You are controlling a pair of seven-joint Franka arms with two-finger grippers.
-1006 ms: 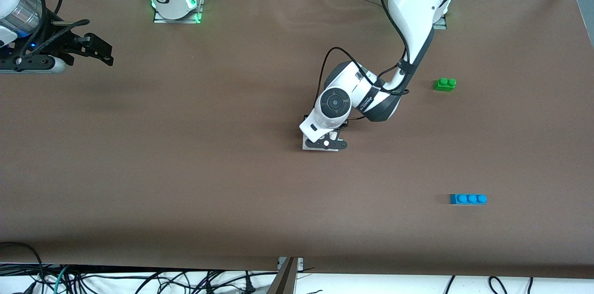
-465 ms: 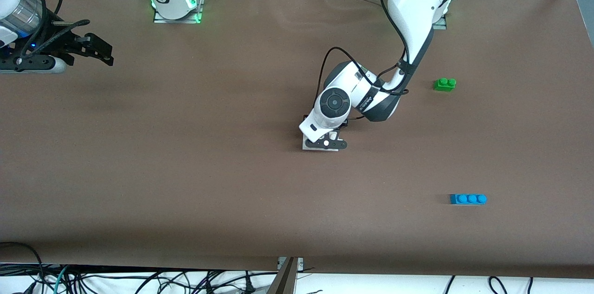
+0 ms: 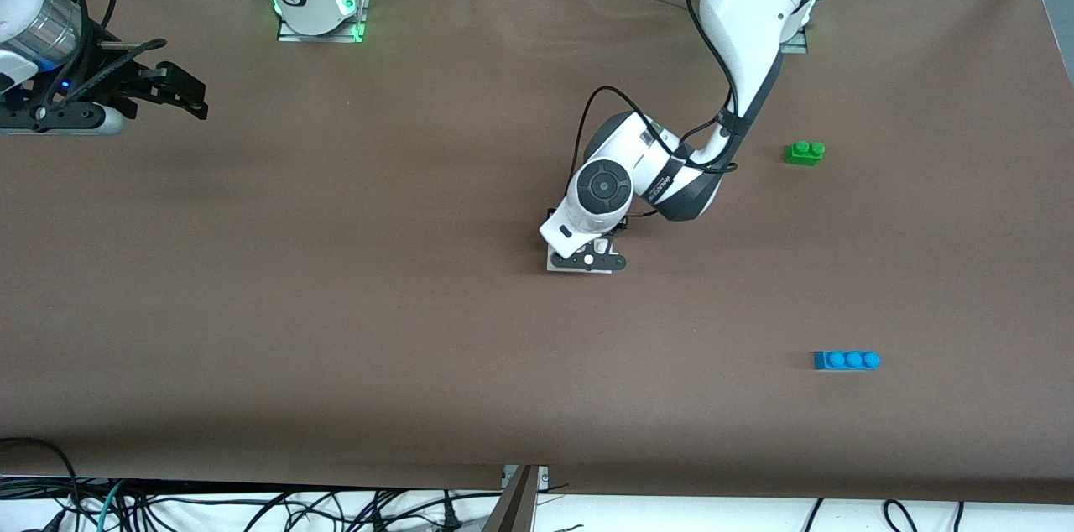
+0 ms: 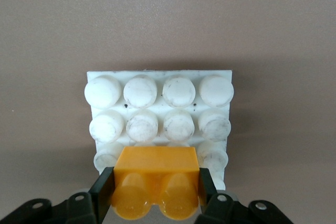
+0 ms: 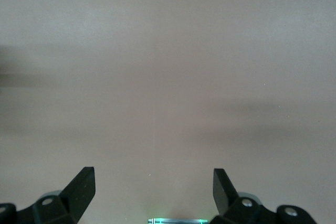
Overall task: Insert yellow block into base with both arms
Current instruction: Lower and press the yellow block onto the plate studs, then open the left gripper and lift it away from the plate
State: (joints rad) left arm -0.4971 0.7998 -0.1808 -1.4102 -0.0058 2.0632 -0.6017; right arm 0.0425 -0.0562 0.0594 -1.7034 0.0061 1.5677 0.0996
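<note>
In the left wrist view my left gripper (image 4: 156, 187) is shut on the yellow block (image 4: 156, 174), which sits down on the studs at one edge of the white base (image 4: 160, 103). In the front view the left gripper (image 3: 587, 251) is low at the table's middle and hides the block; only a strip of the base (image 3: 555, 266) shows under it. My right gripper (image 3: 180, 91) is open and empty, held up over the table's edge at the right arm's end, where the arm waits. In the right wrist view its fingers (image 5: 84, 184) stand wide apart over bare table.
A green two-stud brick (image 3: 804, 152) lies toward the left arm's end of the table. A blue three-stud brick (image 3: 846, 360) lies nearer to the front camera than it. The brown table (image 3: 336, 305) stretches around the base.
The right gripper has stayed still at the table's edge. The left gripper and the block stay in place on the base.
</note>
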